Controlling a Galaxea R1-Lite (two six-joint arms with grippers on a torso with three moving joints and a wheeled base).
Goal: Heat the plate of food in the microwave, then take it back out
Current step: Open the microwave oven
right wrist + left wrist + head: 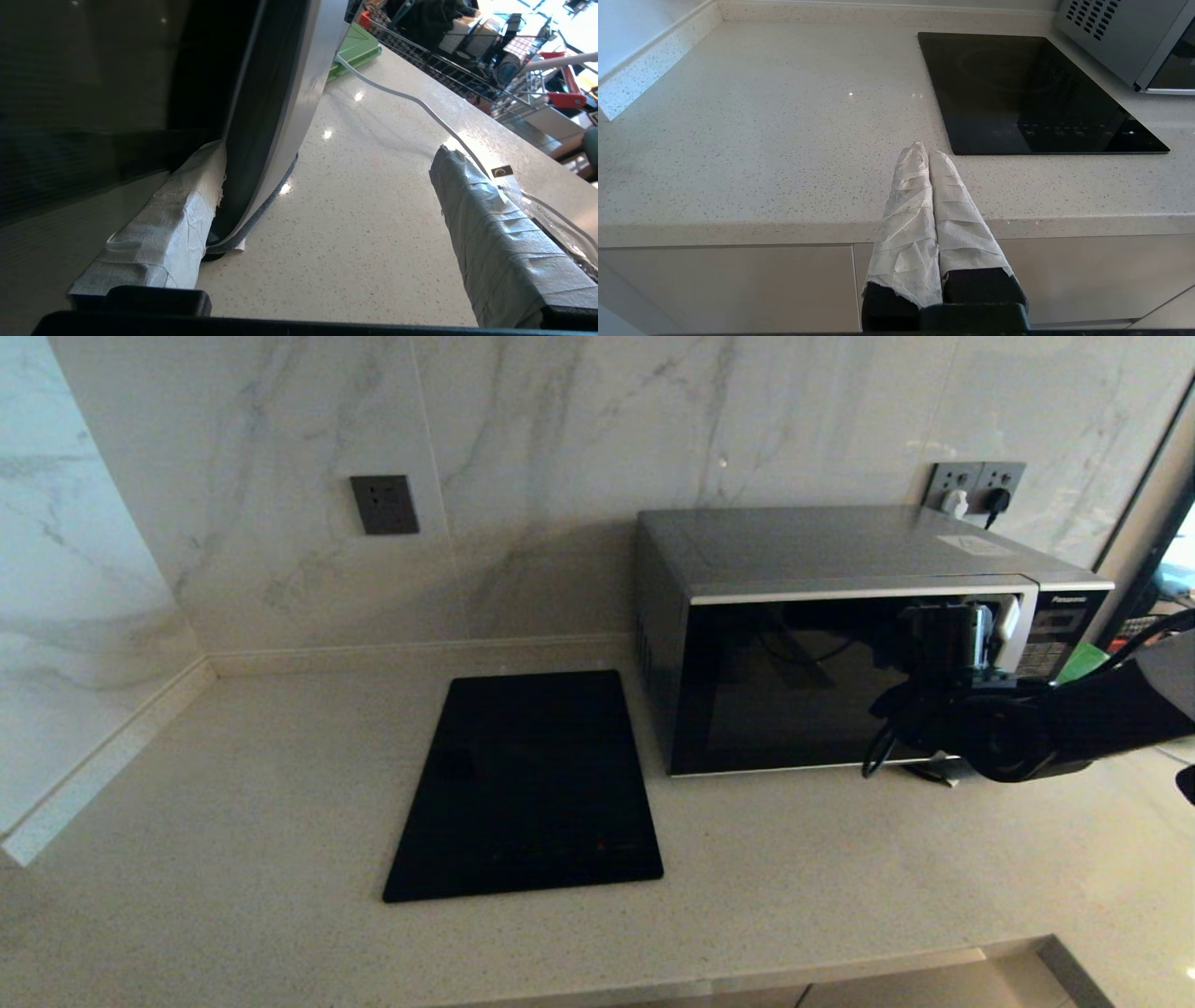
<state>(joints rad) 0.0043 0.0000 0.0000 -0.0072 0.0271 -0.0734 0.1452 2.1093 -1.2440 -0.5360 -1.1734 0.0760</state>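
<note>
The microwave (840, 644) stands at the back right of the counter, and its dark glass door (117, 70) looks closed. The plate of food is out of view. My right gripper (966, 635) is at the door's right edge, in front of the button panel. In the right wrist view this gripper (329, 149) is open wide, with one taped finger (187, 210) tucked between the glass and the curved silver handle strip (289, 93); the other finger (490, 233) stands free over the counter. My left gripper (928, 149) is shut on nothing, parked just off the counter's front edge.
A flat black slab (527, 784) lies left of the microwave. A green board (357, 49) sits beyond the microwave's right side, and a white cable (420, 102) runs across the counter there. Wall sockets (976, 485) are behind the microwave.
</note>
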